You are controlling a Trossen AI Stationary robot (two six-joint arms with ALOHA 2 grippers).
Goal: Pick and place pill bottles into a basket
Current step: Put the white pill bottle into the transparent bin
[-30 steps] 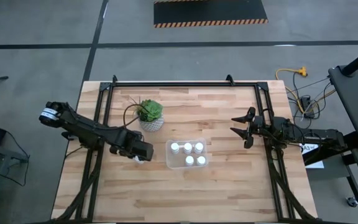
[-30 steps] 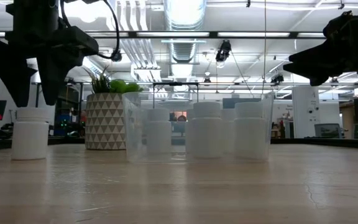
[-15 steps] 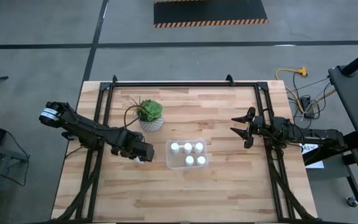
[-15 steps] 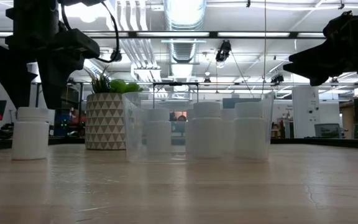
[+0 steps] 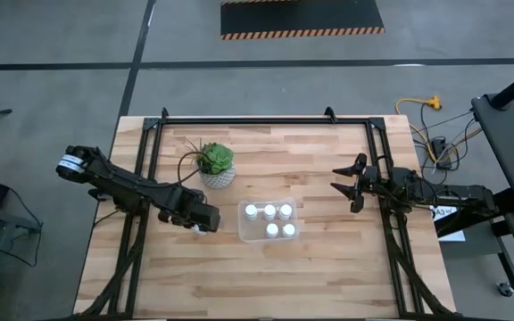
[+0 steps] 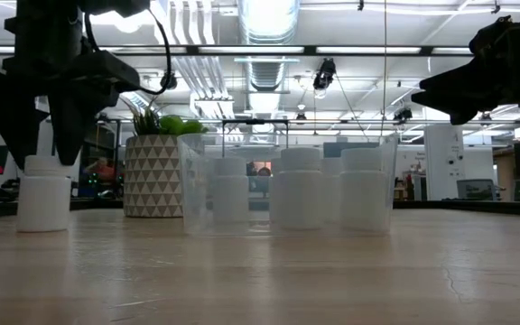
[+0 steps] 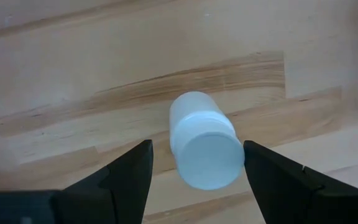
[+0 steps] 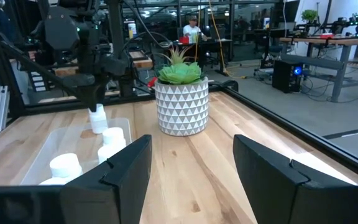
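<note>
One white pill bottle (image 7: pixel 201 134) stands upright on its base on the wooden table, left of the basket (image 5: pixel 242 223); it also shows in the low view (image 6: pixel 43 200). My left gripper (image 7: pixel 194 186) is open just above it, with one finger on either side of the cap and not touching it (image 6: pixel 41 161). The clear basket (image 6: pixel 197 190) stands at the table's middle and holds several white bottles (image 5: pixel 269 211), all upright. My right gripper (image 5: pixel 344 185) is open and empty, raised above the table's right side.
A green plant in a white patterned pot (image 5: pixel 215 165) stands just beyond the left gripper, close to the basket's far left corner. Black frame rails (image 5: pixel 266 120) run along the table's far, left and right edges. Bare wood lies in front of the basket.
My left gripper has gone down a little over the loose bottle, so its open fingers now reach cap height on either side. The bottle and the basket have stayed where they were.
</note>
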